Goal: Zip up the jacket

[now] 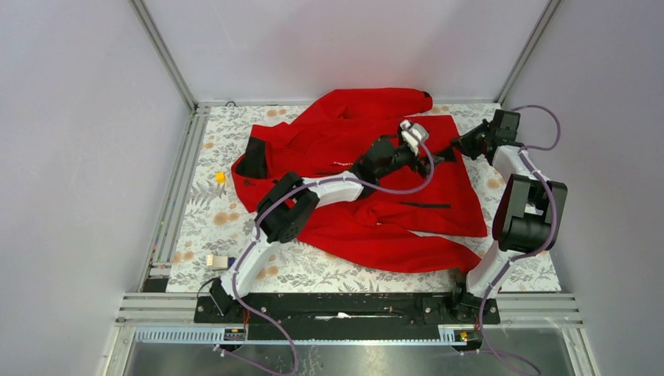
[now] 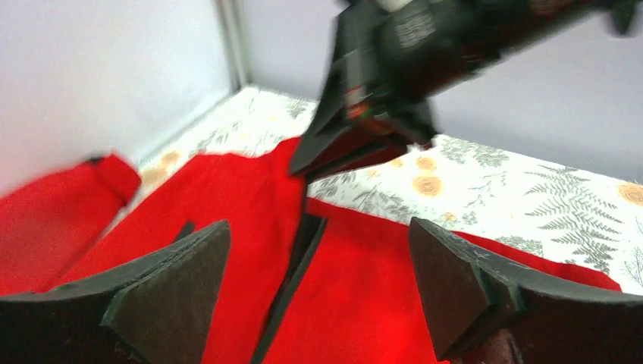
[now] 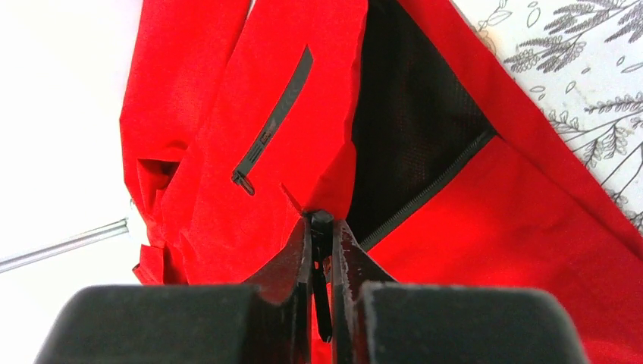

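- A small pale block [image 1: 217, 261] sits on the floral tabletop [image 1: 313, 270] near the left arm's base.
- The jacket [image 1: 376, 235] lies spread across the middle of the tabletop, collar to the left and hem to the right.
- The left arm's fingers [image 2: 174, 280] are spread wide and hold nothing; they hang over the red cloth with the dark front zipper [image 2: 292, 280] between them.
- The right arm's fingers [image 3: 299, 258] are pressed together on the jacket's front edge, at a small dark piece.
- The right wrist view shows the pocket zipper [image 3: 273, 121] and black mesh lining [image 3: 409, 129].
- Only the top view shows a yellow block [image 1: 221, 178], left of the collar.
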Robot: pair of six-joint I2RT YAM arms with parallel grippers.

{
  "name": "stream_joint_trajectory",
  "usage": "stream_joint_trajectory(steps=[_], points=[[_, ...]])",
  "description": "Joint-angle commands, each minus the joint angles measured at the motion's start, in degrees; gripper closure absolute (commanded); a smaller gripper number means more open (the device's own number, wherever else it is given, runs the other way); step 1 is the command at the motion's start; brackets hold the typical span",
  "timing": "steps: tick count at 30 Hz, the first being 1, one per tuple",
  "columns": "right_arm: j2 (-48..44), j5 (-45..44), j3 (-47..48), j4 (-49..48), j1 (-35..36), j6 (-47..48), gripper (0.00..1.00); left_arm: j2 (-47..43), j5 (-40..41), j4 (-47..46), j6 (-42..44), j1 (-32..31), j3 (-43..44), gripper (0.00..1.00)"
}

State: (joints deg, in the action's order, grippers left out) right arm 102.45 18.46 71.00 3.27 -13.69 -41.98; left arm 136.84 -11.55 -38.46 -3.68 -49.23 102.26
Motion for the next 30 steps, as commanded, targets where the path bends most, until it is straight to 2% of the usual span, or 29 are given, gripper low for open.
stream_joint_trajectory(steps=[1,3,6,10,13,16,21,26,30], points=[[-3.8,-1.8,2.4,2.5,1.0,-2.5,1.0,-1.9,-3.9,-20.2,16.7,-2.3,-6.5,0.08],[-5.0,-0.5,1.8,1.9,1.0,-3.8,1.0,-0.4,-5.9,-23.8,18.8,-2.4,-6.6,0.09],[-6.4,0.1,1.4,1.5,1.2,-5.8,1.0,2.2,-6.6,-22.1,20.5,-2.4,-3.0,0.01],[-7.7,0.3,0.6,0.8,1.4,-6.9,1.0,6.4,-3.8,-21.4,22.9,-2.4,2.0,0.01],[-8.2,0.1,0.7,1.4,1.3,-6.6,1.0,8.6,-1.7,-19.3,24.3,-2.4,6.0,0.05],[-8.5,0.2,0.4,1.4,1.3,-6.5,1.0,11.0,-0.3,-16.2,24.2,-2.4,10.2,0.17],[-8.1,-0.1,0.4,1.8,1.3,-6.5,1.0,12.9,2.6,-15.7,23.6,-2.9,13.1,0.18],[-7.6,-0.1,0.4,2.0,1.4,-6.7,1.0,13.0,4.7,-18.3,25.1,-3.8,12.2,0.12],[-7.7,0.6,0.2,2.0,1.5,-7.1,1.0,13.7,1.6,-18.4,24.9,-4.0,13.1,0.23]])
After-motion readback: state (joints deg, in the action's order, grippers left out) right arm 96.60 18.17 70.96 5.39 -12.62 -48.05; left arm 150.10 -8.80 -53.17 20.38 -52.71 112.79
